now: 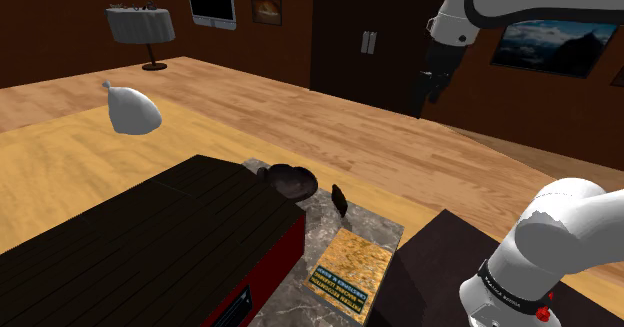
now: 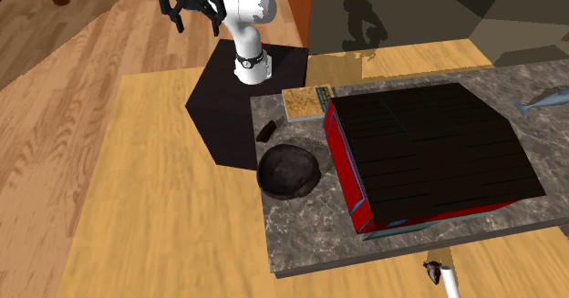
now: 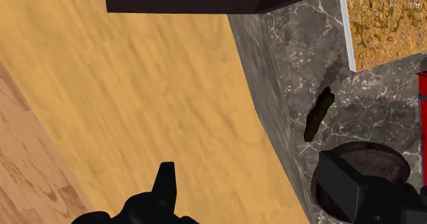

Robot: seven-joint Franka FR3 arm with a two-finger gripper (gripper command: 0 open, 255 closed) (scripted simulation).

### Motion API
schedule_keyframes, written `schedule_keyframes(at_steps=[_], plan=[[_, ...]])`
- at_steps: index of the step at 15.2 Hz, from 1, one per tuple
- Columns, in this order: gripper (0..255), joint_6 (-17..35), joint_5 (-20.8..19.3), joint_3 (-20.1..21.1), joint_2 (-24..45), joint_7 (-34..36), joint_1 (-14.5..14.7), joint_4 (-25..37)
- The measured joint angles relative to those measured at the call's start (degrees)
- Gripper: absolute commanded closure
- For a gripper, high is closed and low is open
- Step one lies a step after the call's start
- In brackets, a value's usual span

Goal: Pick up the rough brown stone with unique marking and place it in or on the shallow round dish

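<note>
The hand [image 2: 195, 25] is open: its two black fingers [image 3: 166, 185] stand well apart with nothing between them. It hangs in the air off the worktop [image 2: 301, 241], and light wooden floor [image 3: 137, 92] lies under it.

Close below and beside the hand is the black stand [image 2: 228, 105] that carries the white arm. Past the stand begins the grey marbled worktop, all of it off to one side of the hand rather than beneath it.

The first thing on that surface is the stone [image 2: 268, 129], a small dark brown lump lying near the worktop's edge on the stand's side, well apart from the hand and untouched by it. In the wrist view it shows as a narrow dark shape on the marble, beyond one of the fingers.

Just beside the stone, but not touching it, sits the shallow round dish [image 2: 290, 170], dark and rough-looking, with nothing in it. One finger partly covers it in the wrist view.

On the other side of the stone from the dish lies a flat book [image 2: 305, 102] with an orange-yellow cover, so the stone rests between the two.

Farther from the hand stands a large red box [image 2: 351, 191] with a black slatted top, taking up much of the worktop.
</note>
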Motion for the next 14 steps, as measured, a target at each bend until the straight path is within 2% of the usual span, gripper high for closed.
schedule_keyframes(at_steps=[4,9,14], plan=[[0,3.03,1.66,0.70,0.37,2.30,0.11,-2.91],[0,11.62,5.95,2.88,2.57,7.83,0.85,-9.53],[0,21.90,10.59,5.04,7.54,12.58,1.95,-14.70]])
